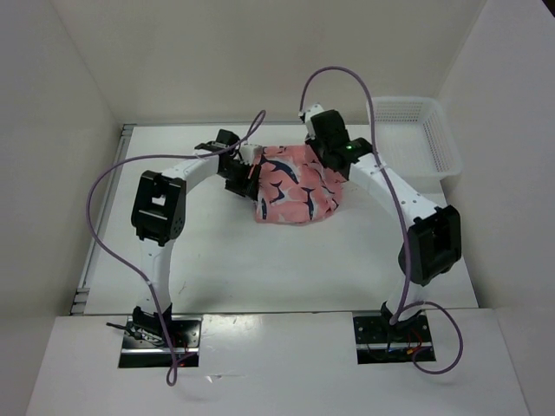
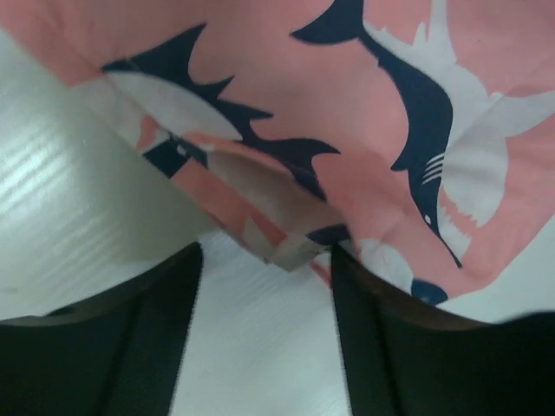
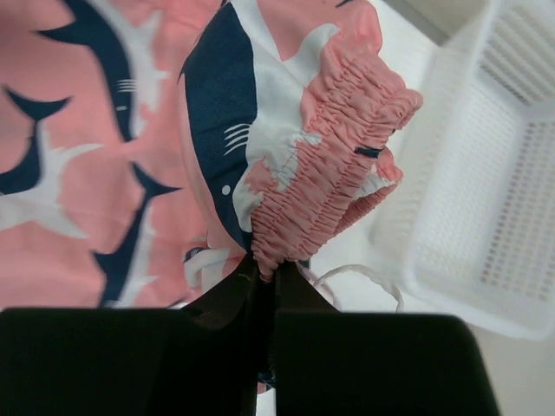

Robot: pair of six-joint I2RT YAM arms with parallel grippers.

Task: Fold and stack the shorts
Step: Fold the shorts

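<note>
Shorts [image 3: 87, 182]: soft matt cloth; basket [image 3: 486, 217]: wht plastic mesh.

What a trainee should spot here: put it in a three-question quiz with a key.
1. True or false: the right tool is shut on the elastic waistband of the shorts.
2. Where is the white mesh basket? A) at the far right of the table B) by the left arm's base C) under the shorts
3. Fill in: the left tool stands ____ at the shorts' edge.
Key: 1 true; 2 A; 3 open.
</note>
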